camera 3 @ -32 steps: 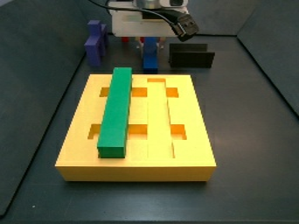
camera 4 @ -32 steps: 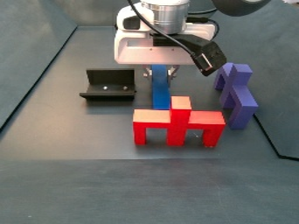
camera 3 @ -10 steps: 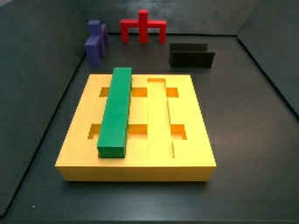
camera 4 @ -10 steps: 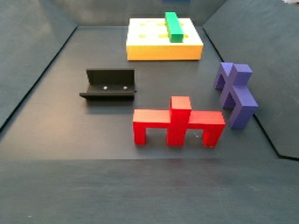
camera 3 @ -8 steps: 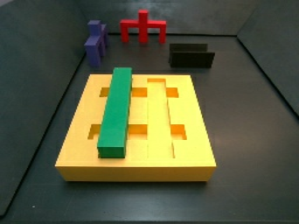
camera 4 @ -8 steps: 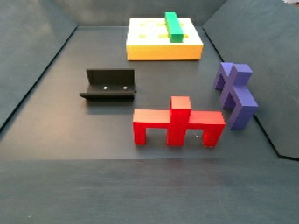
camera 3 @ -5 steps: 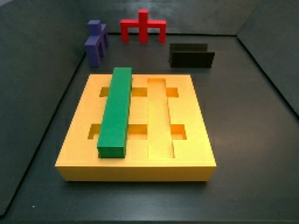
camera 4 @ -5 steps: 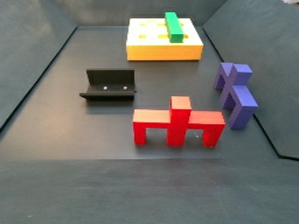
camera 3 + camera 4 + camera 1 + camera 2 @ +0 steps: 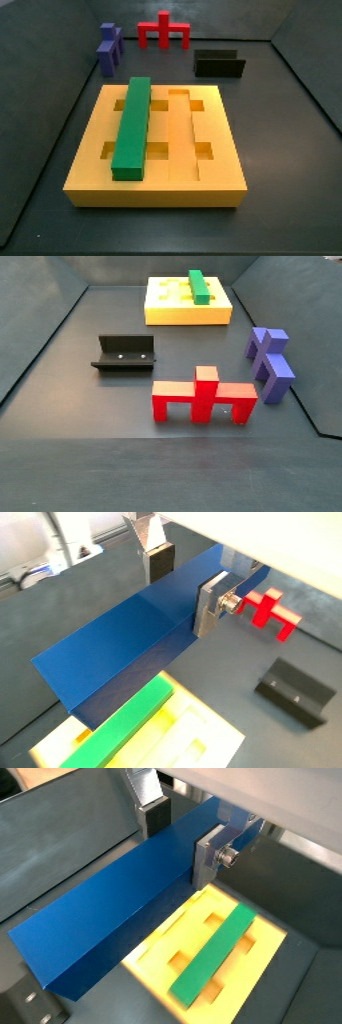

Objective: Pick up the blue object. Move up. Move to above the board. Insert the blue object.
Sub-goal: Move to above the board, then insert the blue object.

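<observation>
**Blue bar carried high, board waiting below**

The gripper (image 9: 181, 830) is up above the scene, out of sight in both side views, and its silver fingers (image 9: 211, 856) are clamped on the flanks of the blue object (image 9: 127, 903). The bar hangs lengthwise under the wrist, so its long axis can be lined up with a groove before it goes down.

In a wrist view the board (image 9: 274, 951) shows past the bar's edge, which suggests the arm is nearing it but not yet squarely over it. In a side view the board (image 9: 214, 175) lies in the near middle of the floor, with the green bar (image 9: 131, 126) filling its left groove (so the free groove to the right is the likely target).

The red piece (image 9: 203, 394), the purple block (image 9: 270, 361) and the fixture (image 9: 123, 354) stand well apart from the board, leaving the descent unobstructed.
</observation>
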